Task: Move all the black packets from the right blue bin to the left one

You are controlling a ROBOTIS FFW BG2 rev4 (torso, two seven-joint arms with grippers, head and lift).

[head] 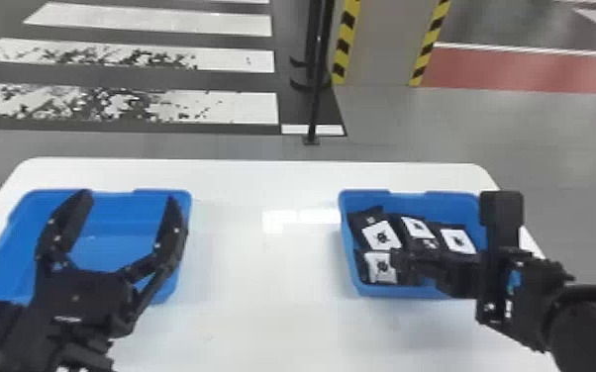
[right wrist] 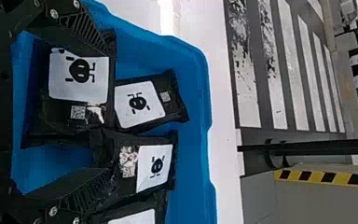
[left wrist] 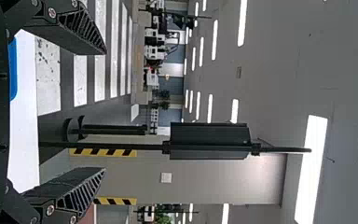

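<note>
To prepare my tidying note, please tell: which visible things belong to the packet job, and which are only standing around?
For the job:
- black packets
- right blue bin
- left blue bin
- right pincer, open at the packets
- left pincer, open

Only around:
- black pole
- pillar with yellow-black edges
- white floor stripes

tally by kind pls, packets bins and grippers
packets: 4 visible
bins: 2
grippers: 2
total: 8

Black packets [head: 381, 236] in right bin [head: 440, 202]
</note>
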